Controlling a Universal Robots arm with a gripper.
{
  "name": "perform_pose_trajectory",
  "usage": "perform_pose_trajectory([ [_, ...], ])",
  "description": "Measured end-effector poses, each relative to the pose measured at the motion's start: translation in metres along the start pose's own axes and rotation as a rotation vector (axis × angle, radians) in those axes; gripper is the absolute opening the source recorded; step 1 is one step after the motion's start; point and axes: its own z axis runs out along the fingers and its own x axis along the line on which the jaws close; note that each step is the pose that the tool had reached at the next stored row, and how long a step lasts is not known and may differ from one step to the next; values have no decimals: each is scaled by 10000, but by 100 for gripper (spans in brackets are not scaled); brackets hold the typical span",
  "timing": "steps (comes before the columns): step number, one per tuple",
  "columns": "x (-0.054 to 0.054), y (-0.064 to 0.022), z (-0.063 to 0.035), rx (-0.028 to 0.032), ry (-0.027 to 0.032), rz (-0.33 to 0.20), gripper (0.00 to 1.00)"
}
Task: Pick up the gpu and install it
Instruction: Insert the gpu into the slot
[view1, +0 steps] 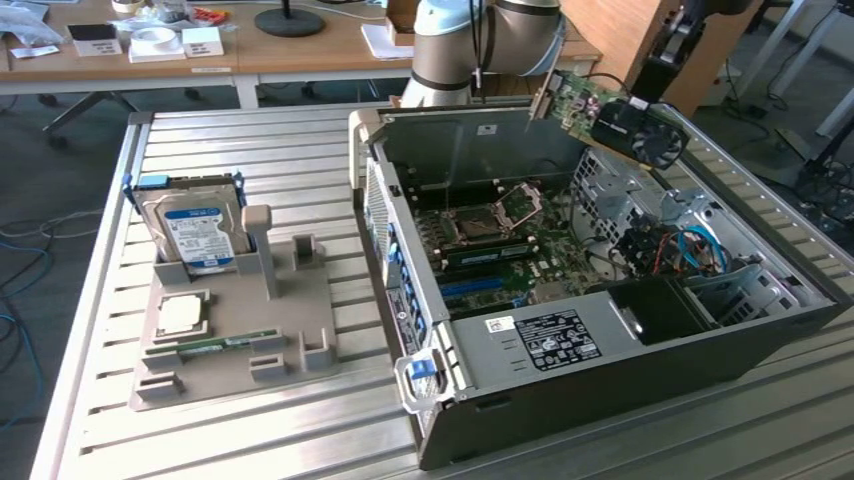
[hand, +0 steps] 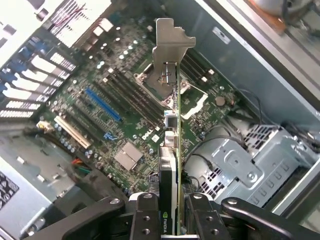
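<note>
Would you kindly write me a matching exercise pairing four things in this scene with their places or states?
Things: 1 gpu; 2 hard drive; 3 RAM stick; 4 computer case.
States: A stands upright in the grey holder; B side open, motherboard exposed; C clamped in the gripper above the case; D lies along the grey holder's base.
Pairs: 1-C; 2-A; 3-D; 4-B.

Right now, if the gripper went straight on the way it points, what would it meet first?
Likely the metal drive cage or the motherboard's edge beside it, inside the open case; the gpu clamped in the gripper would touch down first. Depth is hard to judge.
</note>
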Motion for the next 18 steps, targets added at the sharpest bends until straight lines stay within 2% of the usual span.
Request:
perform_pose_trajectory([
  [18, 0, 0, 13, -69, 193, -3042, 27],
])
